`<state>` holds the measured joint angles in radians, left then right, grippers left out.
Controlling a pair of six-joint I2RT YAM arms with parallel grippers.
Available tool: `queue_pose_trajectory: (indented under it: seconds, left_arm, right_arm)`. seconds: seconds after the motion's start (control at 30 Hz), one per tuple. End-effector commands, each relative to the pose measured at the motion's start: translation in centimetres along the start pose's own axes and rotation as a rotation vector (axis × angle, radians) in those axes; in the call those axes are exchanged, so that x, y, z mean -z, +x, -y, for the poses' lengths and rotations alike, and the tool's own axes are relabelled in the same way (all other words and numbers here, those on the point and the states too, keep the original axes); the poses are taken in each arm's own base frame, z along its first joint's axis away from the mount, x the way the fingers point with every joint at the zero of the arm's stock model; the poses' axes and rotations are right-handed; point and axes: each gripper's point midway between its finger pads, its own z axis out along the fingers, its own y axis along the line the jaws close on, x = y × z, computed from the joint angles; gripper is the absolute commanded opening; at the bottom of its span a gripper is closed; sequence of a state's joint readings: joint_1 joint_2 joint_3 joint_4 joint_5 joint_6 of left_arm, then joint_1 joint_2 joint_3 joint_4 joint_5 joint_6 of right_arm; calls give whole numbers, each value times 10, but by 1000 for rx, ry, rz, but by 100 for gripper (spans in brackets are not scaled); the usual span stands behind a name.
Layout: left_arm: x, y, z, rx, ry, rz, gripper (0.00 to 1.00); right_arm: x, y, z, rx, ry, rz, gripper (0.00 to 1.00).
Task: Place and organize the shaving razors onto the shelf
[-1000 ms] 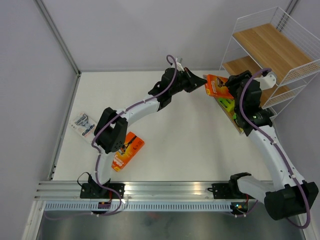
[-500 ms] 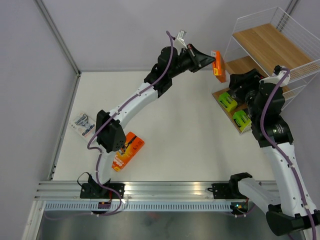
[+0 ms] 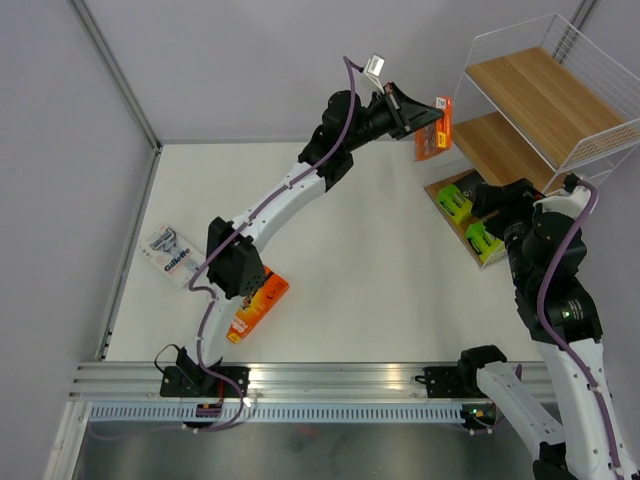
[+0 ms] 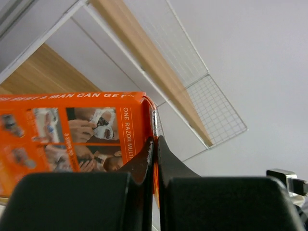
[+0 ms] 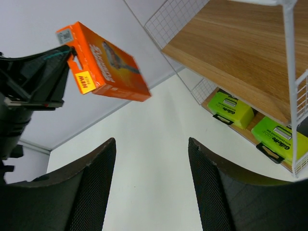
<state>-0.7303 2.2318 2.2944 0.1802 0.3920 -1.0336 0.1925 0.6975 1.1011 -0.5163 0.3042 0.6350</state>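
Observation:
My left gripper (image 3: 424, 120) is shut on the edge of an orange razor pack (image 3: 435, 128), held in the air just left of the shelf (image 3: 540, 95) at its middle board. The left wrist view shows the fingers (image 4: 144, 159) pinching the pack (image 4: 72, 130), with the shelf (image 4: 144, 53) behind. Two lime-green packs with black tabs (image 3: 455, 203) (image 3: 485, 243) lie on the bottom board. My right gripper (image 3: 488, 195) stands open and empty in front of that board (image 5: 151, 142). A second orange pack (image 3: 258, 300) and a Gillette blister pack (image 3: 170, 253) lie on the table at the left.
The shelf's white wire sides (image 5: 293, 72) rise close to my right gripper. The left arm's elbow (image 3: 235, 265) hangs over part of the orange pack on the table. A metal rail (image 3: 330, 380) runs along the near edge of the table.
The left gripper has carried the orange pack up and to the right, closer to the shelf. The right arm has drawn back from the orange pack, and its jaws have opened wider.

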Motion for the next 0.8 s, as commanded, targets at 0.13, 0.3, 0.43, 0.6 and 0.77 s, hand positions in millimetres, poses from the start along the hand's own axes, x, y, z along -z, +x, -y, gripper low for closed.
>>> queue_pose_trajectory:
  seconds: [0.13, 0.3, 0.43, 0.6, 0.77]
  left_arm:
    - [-11, 2, 24, 61, 121, 23, 2]
    - [-4, -6, 58, 27, 175, 36, 2]
    - [2, -8, 88, -21, 223, 47, 2]
    - [4, -11, 102, 5, 269, 62, 2]
    - [7, -15, 118, 20, 311, 74, 2]
  right_arm:
    - [8, -5, 16, 11, 71, 26, 68]
    - [16, -2, 27, 11, 103, 26, 69]
    - [19, -3, 32, 5, 122, 36, 68]
    - [23, -10, 32, 8, 124, 60, 69]
    - [26, -12, 34, 9, 131, 63, 69]
